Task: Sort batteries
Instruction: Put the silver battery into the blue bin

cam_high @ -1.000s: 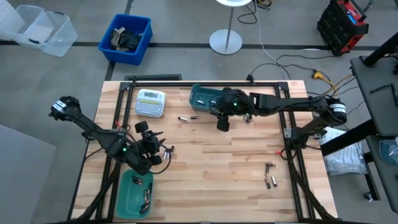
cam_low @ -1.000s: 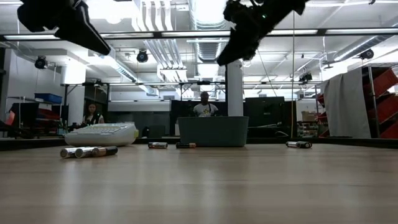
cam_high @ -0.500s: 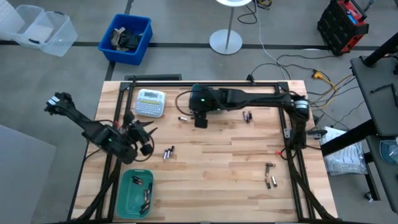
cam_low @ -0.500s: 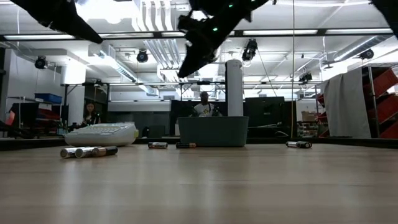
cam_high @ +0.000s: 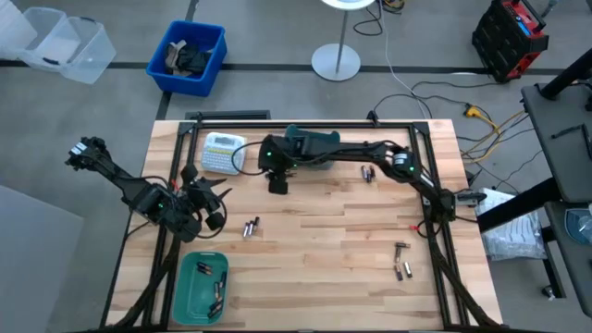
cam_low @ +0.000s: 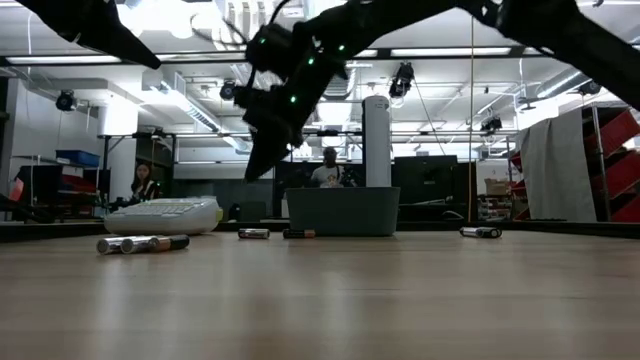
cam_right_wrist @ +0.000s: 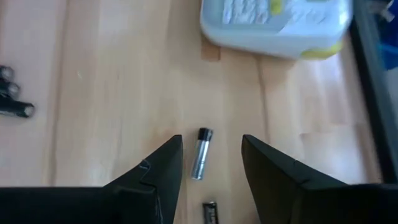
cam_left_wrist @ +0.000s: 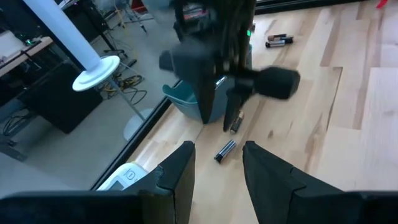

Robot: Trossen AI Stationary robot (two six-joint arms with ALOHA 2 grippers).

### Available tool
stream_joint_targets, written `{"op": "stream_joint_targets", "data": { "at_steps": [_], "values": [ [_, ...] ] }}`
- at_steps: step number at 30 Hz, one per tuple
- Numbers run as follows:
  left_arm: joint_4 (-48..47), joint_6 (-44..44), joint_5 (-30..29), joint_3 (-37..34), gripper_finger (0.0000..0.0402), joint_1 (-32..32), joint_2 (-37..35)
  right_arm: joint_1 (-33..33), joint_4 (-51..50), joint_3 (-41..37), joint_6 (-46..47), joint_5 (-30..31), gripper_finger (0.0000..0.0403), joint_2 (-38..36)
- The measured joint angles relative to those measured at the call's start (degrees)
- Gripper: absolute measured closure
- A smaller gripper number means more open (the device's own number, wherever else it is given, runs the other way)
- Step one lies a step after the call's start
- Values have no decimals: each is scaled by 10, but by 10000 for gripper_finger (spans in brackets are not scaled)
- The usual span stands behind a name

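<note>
Now we see the right gripper (cam_high: 276,181) above the table's far side, fingers spread and empty, over a battery (cam_right_wrist: 201,153) lying near the white label maker (cam_high: 223,152). Our left gripper (cam_high: 209,198), also spread, hovers at the left, near the teal bin (cam_high: 184,298) holding batteries.

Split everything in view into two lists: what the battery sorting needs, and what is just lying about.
Needed:
- loose batteries mid-table, more at the right
- teal bin holding batteries
- second teal bin at the far edge
- right claw, open above a battery
- left claw, open

Lying about:
- label-maker
- blue crate on the floor
</note>
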Motion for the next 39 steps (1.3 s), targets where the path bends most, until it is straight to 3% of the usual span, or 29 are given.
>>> {"op": "stream_joint_targets", "data": {
  "at_steps": [18, 39],
  "values": [
    [5, -21, 16, 0, 285, 0, 26, -2, 9, 23, 21, 5, 230, 70],
    [5, -15, 14, 0, 285, 0, 47, -2, 30, 2, 9, 22, 238, 81]
  ]
}}
